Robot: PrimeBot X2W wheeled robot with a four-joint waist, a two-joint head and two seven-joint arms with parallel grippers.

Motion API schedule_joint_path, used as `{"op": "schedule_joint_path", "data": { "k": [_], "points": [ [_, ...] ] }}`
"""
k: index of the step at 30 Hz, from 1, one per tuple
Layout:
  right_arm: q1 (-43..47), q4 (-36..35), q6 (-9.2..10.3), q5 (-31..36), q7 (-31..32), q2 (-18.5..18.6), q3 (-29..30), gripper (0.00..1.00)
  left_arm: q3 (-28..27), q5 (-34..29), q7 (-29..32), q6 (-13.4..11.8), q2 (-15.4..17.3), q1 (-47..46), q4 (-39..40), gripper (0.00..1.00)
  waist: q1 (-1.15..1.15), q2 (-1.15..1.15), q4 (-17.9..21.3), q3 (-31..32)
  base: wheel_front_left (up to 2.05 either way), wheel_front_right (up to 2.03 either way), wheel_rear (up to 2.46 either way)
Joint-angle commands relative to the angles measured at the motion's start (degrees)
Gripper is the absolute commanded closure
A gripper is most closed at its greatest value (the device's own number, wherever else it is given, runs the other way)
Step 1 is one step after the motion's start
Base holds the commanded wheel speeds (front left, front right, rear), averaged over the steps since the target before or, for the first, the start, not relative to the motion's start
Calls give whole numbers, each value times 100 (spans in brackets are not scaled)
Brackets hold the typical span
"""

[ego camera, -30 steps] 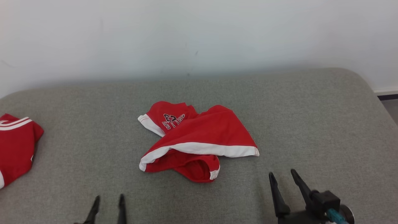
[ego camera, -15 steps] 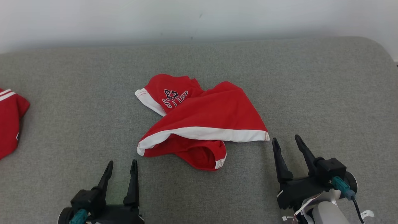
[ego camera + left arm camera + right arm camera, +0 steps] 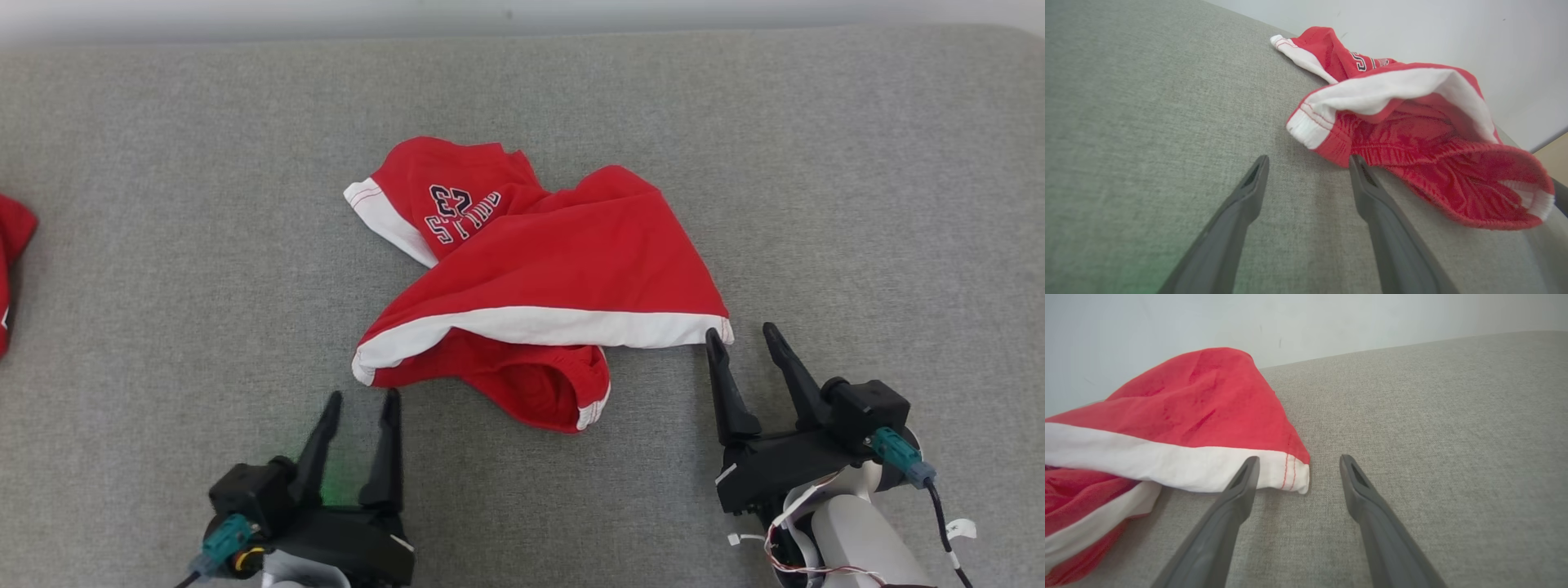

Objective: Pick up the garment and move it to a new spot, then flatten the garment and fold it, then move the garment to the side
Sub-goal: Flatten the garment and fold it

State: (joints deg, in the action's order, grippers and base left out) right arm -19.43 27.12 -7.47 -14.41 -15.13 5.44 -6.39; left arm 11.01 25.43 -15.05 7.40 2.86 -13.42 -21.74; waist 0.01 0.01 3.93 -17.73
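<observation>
A crumpled red garment [image 3: 539, 278] with white bands and a dark number print lies in the middle of the grey padded surface [image 3: 857, 204]. My left gripper [image 3: 364, 398] stands open just below its lower left white corner, and the left wrist view shows that corner of the garment [image 3: 1404, 134] straight ahead of the gripper [image 3: 1308, 161]. My right gripper [image 3: 741, 333] is open at the garment's lower right white corner. In the right wrist view the corner of the garment [image 3: 1216, 428] sits just ahead of the gripper [image 3: 1298, 461]. Neither holds anything.
Another red cloth [image 3: 10, 269] lies at the far left edge of the surface. A pale wall [image 3: 1331, 318] runs behind the far edge. Bare grey surface stretches to the right of the garment and in front of it.
The head camera has tilted down, so the whole picture has shifted. Both grippers have come forward up to the garment's near corners. The garment itself lies as before.
</observation>
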Motion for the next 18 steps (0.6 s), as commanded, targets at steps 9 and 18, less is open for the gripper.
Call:
{"op": "schedule_joint_path", "data": {
  "k": [9,18],
  "points": [
    [-15,-13,-5,-100,-2,93,-69,0,352,609,-19,8,8,-138,77,0,-1,-1,-104,-124,0,0,0],
    [-28,-137,-5,7,-2,110,-64,0,510,847,-18,10,54,-443,-99,0,-1,-1,-55,-222,0,0,0]
  ]
}}
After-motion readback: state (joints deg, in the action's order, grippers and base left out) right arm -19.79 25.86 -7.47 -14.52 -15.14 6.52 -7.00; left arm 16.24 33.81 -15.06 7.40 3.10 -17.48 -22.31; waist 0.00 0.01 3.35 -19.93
